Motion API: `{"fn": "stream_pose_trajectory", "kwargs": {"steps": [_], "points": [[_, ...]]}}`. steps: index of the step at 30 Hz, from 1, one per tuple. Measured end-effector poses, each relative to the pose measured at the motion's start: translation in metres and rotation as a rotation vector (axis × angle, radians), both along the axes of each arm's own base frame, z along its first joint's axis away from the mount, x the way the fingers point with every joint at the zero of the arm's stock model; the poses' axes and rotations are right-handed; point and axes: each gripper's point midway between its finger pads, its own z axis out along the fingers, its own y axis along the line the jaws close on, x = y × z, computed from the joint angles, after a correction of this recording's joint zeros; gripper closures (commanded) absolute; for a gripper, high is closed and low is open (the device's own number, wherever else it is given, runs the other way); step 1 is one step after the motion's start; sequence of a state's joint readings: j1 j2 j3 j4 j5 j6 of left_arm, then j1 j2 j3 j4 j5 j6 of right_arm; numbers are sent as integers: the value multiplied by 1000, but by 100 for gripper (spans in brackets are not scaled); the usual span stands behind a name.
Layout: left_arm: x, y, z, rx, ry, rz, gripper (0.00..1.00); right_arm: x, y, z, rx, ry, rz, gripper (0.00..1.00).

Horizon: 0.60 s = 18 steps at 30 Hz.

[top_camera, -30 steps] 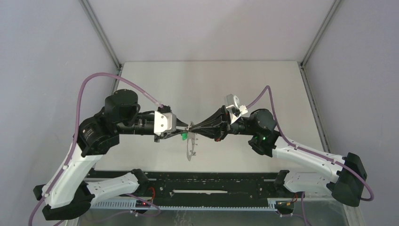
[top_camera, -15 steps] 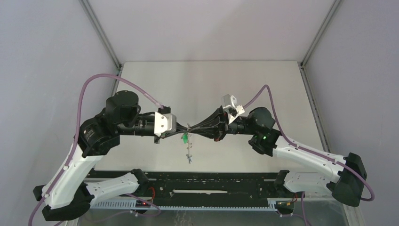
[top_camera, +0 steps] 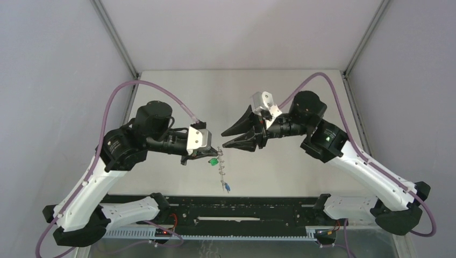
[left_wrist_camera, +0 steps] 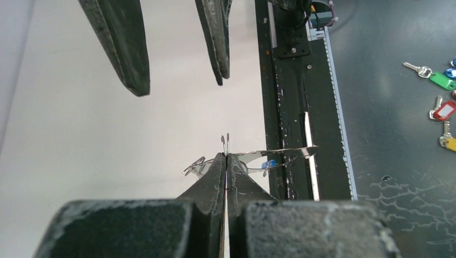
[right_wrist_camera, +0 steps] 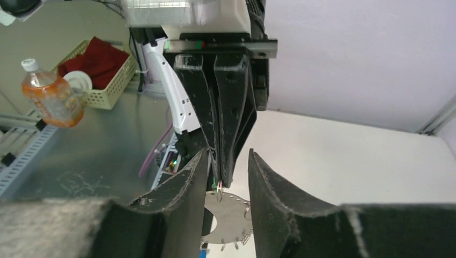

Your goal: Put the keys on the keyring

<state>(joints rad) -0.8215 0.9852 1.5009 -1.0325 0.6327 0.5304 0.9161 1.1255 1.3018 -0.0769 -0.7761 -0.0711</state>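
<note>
My left gripper [top_camera: 217, 151] is shut on a small wire loop [left_wrist_camera: 226, 142] at the rim of the keyring [top_camera: 220, 171], which hangs below it, above the table. A green-headed key [top_camera: 213, 160] dangles just under the left jaws. A blue-headed key [top_camera: 228, 187] hangs at the ring's lower end. In the right wrist view the keyring [right_wrist_camera: 232, 219] shows as a grey disc with a hole, under the shut left gripper [right_wrist_camera: 220, 180]. My right gripper [top_camera: 222, 139] stands open just right of the ring, touching nothing. Its fingers [left_wrist_camera: 126, 51] show in the left wrist view.
The black rail [top_camera: 242, 207] runs along the table's near edge below the ring. Off the table lie spare keys with coloured tags [left_wrist_camera: 442, 80]. A drink bottle [right_wrist_camera: 51, 99] and a wicker basket [right_wrist_camera: 105, 78] stand beyond the left arm.
My right gripper has opened, let go and risen a little. The left gripper closed on the loop and now carries the keyring alone, shifted slightly right and lower.
</note>
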Motion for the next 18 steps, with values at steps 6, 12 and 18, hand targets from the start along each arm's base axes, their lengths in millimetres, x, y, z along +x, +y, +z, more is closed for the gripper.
{"fn": "stream_pose_trajectory", "kwargs": {"steps": [6, 12, 18], "points": [[1, -3, -12, 45, 39, -12, 100, 4, 7, -15, -158, -9, 29, 59], [1, -3, -16, 60, 44, -18, 100, 1, 8, -55, -327, 28, 44, 58], [1, -3, -17, 62, 42, -20, 100, -6, 9, -62, -387, 4, 49, 58]]}}
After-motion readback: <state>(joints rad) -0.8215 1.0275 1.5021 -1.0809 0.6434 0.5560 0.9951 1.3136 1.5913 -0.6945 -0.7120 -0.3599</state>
